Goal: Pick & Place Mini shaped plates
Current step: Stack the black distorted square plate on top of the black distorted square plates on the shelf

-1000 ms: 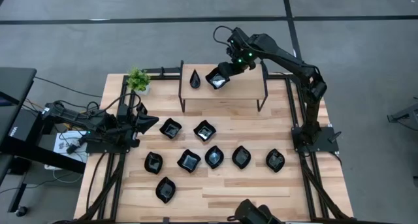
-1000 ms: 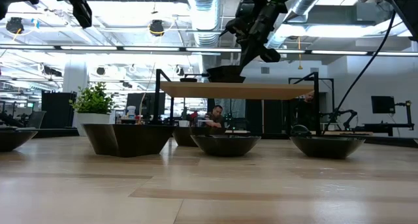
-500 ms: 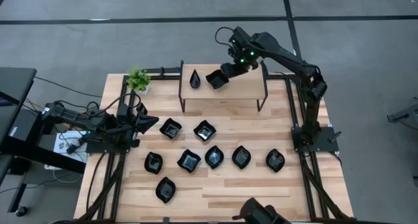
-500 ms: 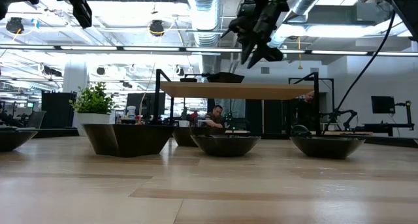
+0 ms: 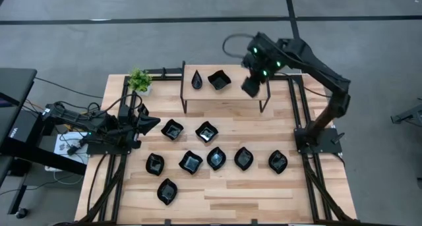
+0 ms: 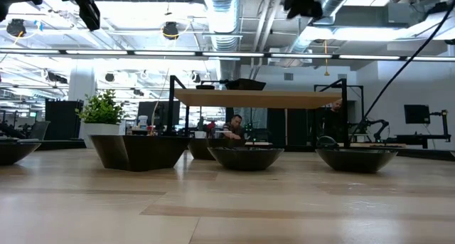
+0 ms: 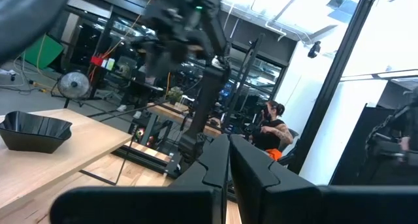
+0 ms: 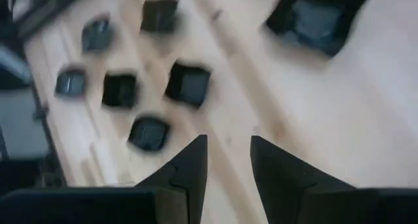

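Right claw [image 5: 251, 87], fingers parted and empty, above right end of shelf [image 5: 244, 91]. Square plate [image 5: 219, 80] and teardrop plate [image 5: 196, 79] on shelf; eight plates [image 5: 206, 132] on counter [image 5: 217, 193]. Left claw [image 5: 150, 124] pinched shut, parked at left edge.

Risk: descent clips shelf rim or post; plates below packed close, neighbour easily nudged. Shelf's right half free.

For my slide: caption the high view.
Right gripper open above shelf holding two black dishes; eight more below.

A light wooden table [image 5: 224, 193] held eight glossy black mini plates [image 5: 190, 162], a small green potted plant [image 5: 139, 80] at its back left corner, and a raised wooden shelf [image 5: 237, 91] carrying two more black plates [image 5: 219, 80].
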Available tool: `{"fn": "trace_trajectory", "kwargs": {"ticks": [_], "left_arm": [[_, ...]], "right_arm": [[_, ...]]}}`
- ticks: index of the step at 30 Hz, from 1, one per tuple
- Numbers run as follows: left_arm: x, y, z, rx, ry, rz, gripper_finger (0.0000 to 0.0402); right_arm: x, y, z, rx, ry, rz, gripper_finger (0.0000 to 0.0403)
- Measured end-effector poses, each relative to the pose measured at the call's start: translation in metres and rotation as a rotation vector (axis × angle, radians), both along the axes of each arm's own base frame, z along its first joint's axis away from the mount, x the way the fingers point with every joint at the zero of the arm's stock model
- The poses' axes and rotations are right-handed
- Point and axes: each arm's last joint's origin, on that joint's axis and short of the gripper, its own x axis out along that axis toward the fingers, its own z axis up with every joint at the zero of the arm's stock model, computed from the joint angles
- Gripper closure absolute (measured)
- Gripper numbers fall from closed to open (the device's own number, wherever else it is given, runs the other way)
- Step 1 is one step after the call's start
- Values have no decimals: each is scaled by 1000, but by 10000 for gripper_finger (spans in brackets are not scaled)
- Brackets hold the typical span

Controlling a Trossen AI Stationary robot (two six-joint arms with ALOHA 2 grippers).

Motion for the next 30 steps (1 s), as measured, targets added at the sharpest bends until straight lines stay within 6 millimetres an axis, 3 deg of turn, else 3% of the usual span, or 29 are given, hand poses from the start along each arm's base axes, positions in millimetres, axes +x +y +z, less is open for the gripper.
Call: {"fn": "trace_trajectory", "kwargs": {"ticks": [8,13,20,30], "left_arm": [[0,0,0,0,0,0,385],[0,0,0,-5,-2,-1,385],[0,0,1,-7,-9,-10,385],[0,0,1,-11,-7,-14,385]], "right_arm": [[-23,71,-14,-26,49,64,294],[-38,98,-43,-27,-113,66,294],[-67,120,-87,31,-389,64,294],[-104,136,-126,-59,-759,-22,294]]}}
